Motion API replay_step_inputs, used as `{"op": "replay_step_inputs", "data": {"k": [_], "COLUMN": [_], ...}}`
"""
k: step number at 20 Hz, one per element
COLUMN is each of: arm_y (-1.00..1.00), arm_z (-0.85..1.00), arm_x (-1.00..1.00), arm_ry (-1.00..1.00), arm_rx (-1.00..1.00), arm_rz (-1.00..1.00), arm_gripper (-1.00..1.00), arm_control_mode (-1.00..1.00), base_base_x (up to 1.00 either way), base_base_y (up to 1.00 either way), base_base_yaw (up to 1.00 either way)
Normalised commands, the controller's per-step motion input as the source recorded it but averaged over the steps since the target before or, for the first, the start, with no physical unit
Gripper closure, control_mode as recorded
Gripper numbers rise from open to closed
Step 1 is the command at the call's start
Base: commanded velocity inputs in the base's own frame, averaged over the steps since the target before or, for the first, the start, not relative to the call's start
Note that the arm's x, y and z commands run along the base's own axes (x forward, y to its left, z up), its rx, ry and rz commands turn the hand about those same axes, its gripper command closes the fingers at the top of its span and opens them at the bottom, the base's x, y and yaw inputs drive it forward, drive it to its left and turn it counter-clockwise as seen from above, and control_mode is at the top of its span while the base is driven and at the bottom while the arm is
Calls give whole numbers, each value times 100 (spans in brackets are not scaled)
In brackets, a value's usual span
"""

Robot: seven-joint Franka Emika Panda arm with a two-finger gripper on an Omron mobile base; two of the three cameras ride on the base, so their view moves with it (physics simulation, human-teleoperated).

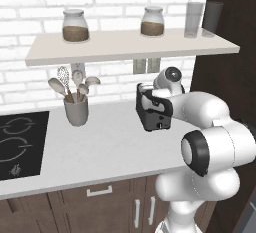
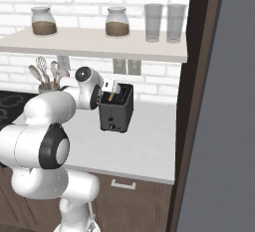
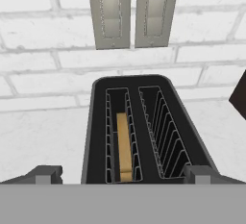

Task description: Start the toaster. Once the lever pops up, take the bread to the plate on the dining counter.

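- Hand view looks down into the toaster point(image 3: 144, 127): the bread point(image 3: 124, 146) stands on edge in its left slot, the right slot bare wire.
- Gripper point(image 3: 123, 174) hangs just above the toaster's near edge, jaws spread wide, holding nothing.
- Right base view: toaster on the white counter point(image 2: 149, 141), below the shelf point(image 2: 99, 44).
- Utensil cup point(image 1: 76, 109) stands well left.

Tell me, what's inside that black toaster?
A bread slice stands in one slot of the toaster; the other slot shows bare wire racks. The slice's lower part is hidden.
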Motion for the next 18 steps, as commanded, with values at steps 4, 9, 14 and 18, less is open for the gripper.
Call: {"op": "replay_step_inputs", "data": {"k": [4, 9, 14, 18], "arm_y": [0, 0, 0, 0], "arm_z": [0, 0, 0, 0], "arm_x": [0, 0, 0, 0], "arm_ry": [0, 0, 0, 0], "arm_rx": [0, 0, 0, 0], "arm_rz": [0, 0, 0, 0], "arm_gripper": [-100, -100, -100, -100], "arm_control_mode": [-100, -100, -100, -100], "base_base_x": [0, 0, 0, 0], "base_base_y": [0, 0, 0, 0], "base_base_yaw": [0, 0, 0, 0]}}
